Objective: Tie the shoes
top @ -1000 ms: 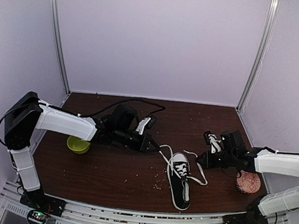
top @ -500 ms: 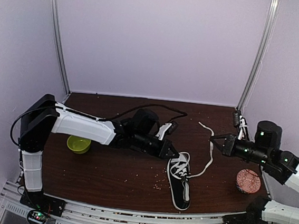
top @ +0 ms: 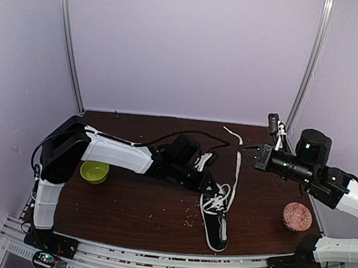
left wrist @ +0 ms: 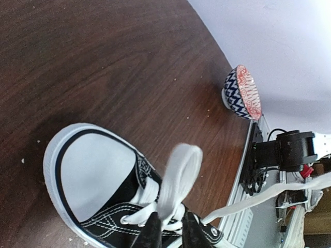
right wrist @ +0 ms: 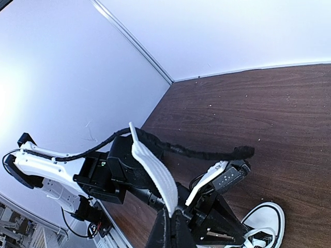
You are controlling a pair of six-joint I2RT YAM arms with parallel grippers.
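The black sneaker (top: 216, 229) with its white toe cap (left wrist: 93, 175) lies toe toward the back, right of the table's middle. My left gripper (top: 216, 189) sits low over the shoe's tongue. In the left wrist view its gripper (left wrist: 171, 228) holds a white lace loop (left wrist: 178, 173), which stands up between narrowly spaced jaws. My right gripper (top: 248, 151) hangs high at the back right, shut on the other lace strand (top: 236, 168). That strand runs taut down to the shoe. In the right wrist view the lace end (right wrist: 152, 168) sticks up from the shut gripper (right wrist: 175, 221).
A green bowl (top: 94, 171) sits at the left beside the left arm. A patterned bowl (top: 297, 216) stands at the right near the right arm's base. Crumbs (top: 188, 220) dot the table left of the shoe. A black cable (top: 185, 134) arches over the left arm.
The right gripper has risen and swung back and left, drawing its lace taut upward. The left gripper slid right onto the shoe's tongue with the loop, its jaws now slightly eased.
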